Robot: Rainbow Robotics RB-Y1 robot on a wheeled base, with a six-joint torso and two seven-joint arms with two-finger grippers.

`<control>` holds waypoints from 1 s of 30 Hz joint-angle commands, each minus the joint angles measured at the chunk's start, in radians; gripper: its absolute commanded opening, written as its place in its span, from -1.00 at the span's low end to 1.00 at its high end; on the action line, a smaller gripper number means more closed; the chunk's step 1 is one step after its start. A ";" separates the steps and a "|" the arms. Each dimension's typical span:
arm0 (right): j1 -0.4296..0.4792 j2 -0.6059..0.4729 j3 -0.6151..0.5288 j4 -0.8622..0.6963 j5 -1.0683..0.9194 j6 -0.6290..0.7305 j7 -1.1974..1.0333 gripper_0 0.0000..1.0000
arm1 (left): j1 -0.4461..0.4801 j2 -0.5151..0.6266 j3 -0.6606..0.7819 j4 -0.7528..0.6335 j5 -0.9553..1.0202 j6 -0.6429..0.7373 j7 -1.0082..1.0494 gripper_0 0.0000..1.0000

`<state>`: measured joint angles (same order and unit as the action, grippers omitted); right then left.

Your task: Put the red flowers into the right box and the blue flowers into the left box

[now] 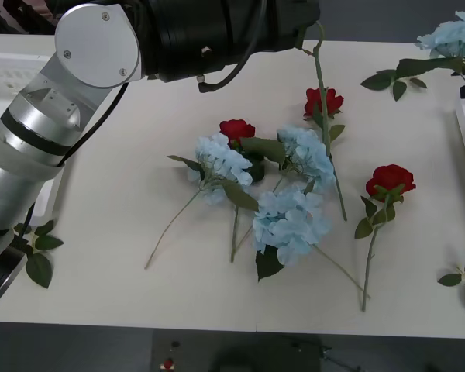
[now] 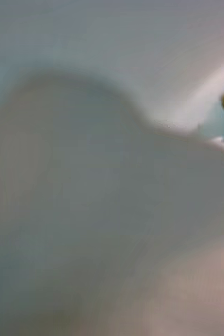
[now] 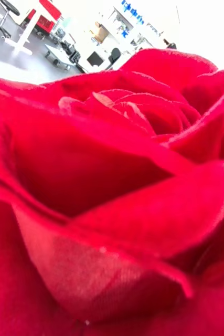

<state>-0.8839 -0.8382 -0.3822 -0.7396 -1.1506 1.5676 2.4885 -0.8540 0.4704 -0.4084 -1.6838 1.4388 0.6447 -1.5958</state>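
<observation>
Bright rm w/ desks (image 3: pixel 98 55), chair (image 3: pixel 7 13).

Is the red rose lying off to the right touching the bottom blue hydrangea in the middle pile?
Touching. In the front view, the rose on the right crosses stems with the lowest blue hydrangea, with bare table showing between their blooms.

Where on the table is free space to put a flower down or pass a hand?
The table is bare between the left arm and the blue flowers, along the near edge below the stems, and right of the rightmost of the red flowers. The middle is crowded with overlapping blooms and stems.
</observation>
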 commanded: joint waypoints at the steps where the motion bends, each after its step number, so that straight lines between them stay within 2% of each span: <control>1: 0.010 -0.036 -0.012 -0.012 -0.003 -0.029 -0.072 -1.00 | -0.017 0.019 0.022 -0.013 0.000 -0.010 0.014 -1.00; 12: 0.028 -0.038 0.134 -0.012 0.014 -0.169 -0.122 -0.99 | -0.011 0.004 0.022 -0.013 0.003 -0.010 0.016 -1.00; 13: 0.028 -0.036 0.140 -0.012 0.015 -0.178 -0.122 -0.88 | -0.011 0.004 0.022 -0.013 0.003 -0.010 0.016 -1.00; 16: 0.026 -0.036 0.175 -0.012 0.017 -0.207 -0.123 -0.09 | -0.011 0.004 0.022 -0.013 0.003 -0.010 0.016 -1.00; 18: 0.028 -0.033 0.193 -0.012 0.017 -0.224 -0.122 0.21 | -0.011 0.004 0.022 -0.013 0.003 -0.013 0.016 -1.00; 23: 0.028 -0.022 0.206 -0.012 0.040 -0.235 -0.114 0.47 | -0.011 0.004 0.022 -0.013 0.008 -0.016 0.017 -1.00; 30: 0.028 -0.021 0.204 -0.012 0.018 -0.202 -0.091 0.63 | -0.011 0.004 0.022 -0.010 0.008 -0.026 0.017 -1.00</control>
<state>-0.8451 -0.8383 -0.1648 -0.7396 -1.1074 1.3425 2.3903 -0.8540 0.4703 -0.4084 -1.6830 1.4388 0.6324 -1.5946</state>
